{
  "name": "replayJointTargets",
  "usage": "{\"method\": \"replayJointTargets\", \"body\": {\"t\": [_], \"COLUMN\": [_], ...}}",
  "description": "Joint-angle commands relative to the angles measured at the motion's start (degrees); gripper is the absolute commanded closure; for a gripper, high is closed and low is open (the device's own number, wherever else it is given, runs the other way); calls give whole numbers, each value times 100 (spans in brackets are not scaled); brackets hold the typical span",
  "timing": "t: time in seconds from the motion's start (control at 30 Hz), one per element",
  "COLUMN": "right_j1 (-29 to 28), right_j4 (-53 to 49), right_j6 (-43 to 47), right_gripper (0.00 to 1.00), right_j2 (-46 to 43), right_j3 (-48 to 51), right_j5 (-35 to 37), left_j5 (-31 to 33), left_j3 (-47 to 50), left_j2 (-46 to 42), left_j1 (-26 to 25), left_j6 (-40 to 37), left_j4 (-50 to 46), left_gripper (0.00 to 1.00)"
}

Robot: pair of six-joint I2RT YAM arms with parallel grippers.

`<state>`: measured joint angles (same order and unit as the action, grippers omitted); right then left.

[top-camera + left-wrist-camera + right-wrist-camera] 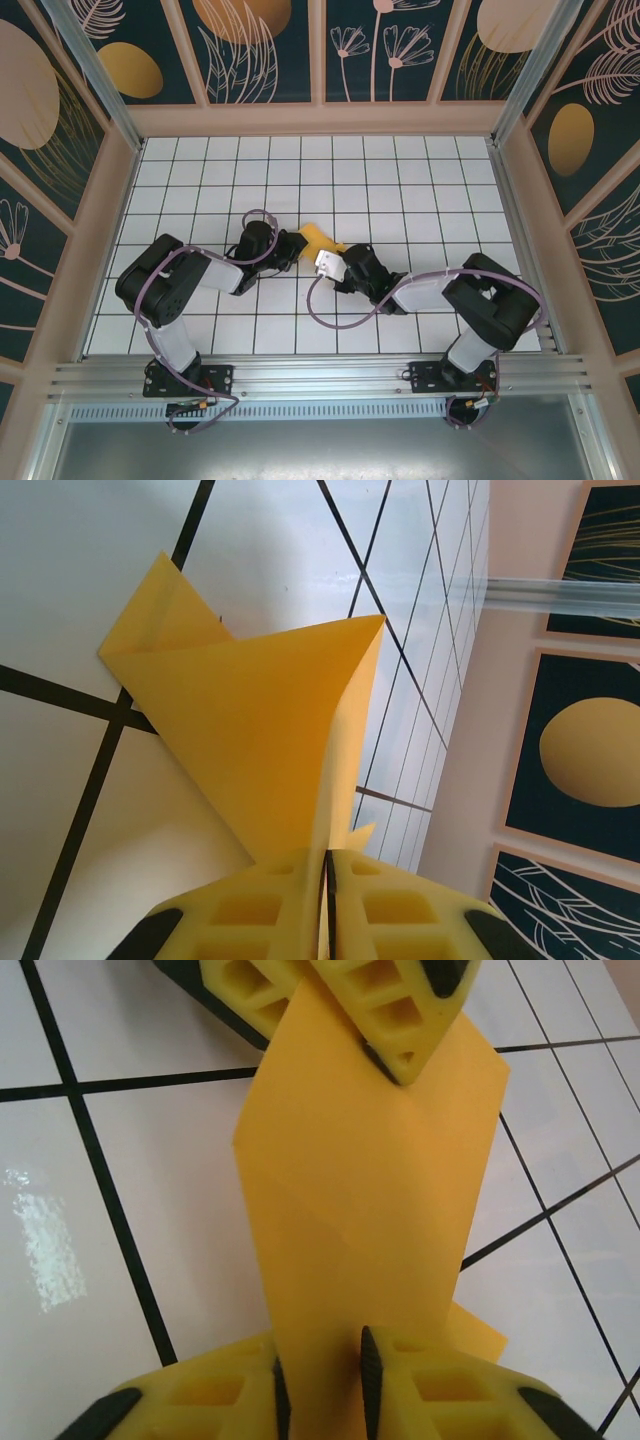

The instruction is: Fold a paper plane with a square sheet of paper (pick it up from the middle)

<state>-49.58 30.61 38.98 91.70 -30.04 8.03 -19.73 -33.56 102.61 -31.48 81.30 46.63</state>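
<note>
Two-handed hold on an orange-yellow sheet of paper point(370, 1190), already creased into overlapping flaps, held low over the white gridded tabletop point(150, 1190) and near the middle of the table in the overhead view. Pinched at one end by the left gripper point(327, 865), fingers pressed flat together with barely a hairline between them, paper fanning up and away from the fingertips like an open funnel. Likely clamped there to anchor a crease for the other arm's work. Straddled at the opposite end by the right gripper point(320, 1360), dark pads standing a narrow way apart with the strip of paper running through the gap. Biting the paper or merely bracketing it: cannot tell. Probably set facing the left fingertips to keep the fold line taut and straight between the two grips. From the right wrist, stretched as a slanted band from the near fingers to the far ones, with a small corner poking out just beside the right-hand pad. Hidden: the paper's edge inside the left fingers, the underside of the folds, the count of stacked layers. Small from overhead and largely covered by both wrists, so the shape of the fold is hard to judge there. Not yet a pointed dart, by the look of it.
</note>
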Motion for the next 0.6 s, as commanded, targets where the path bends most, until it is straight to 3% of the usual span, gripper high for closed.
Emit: {"method": "replayJointTargets", "body": {"t": [0.0,0.23,0.37,0.57], "right_j1": [39,246,423,737], "right_j4": [-9,-630,-1315,-2231], "right_j6": [68,-177,-663,-1919], "right_gripper": [79,100,100,100], "right_j2": [138,192,197,357], "right_j3": [-111,-506,-939,-1599], "right_j5": [-98,-430,-774,-2022], "left_j5": [-83,-35,19,336], "left_j3": [-133,-133,-150,-245], "left_j2": [102,25,-159,-813], "left_j1": [37,46,73,151], "left_j6": [17,2,-76,-536], "left_j4": [-14,-45,-129,-958], "left_gripper": [86,84,77,60]}}
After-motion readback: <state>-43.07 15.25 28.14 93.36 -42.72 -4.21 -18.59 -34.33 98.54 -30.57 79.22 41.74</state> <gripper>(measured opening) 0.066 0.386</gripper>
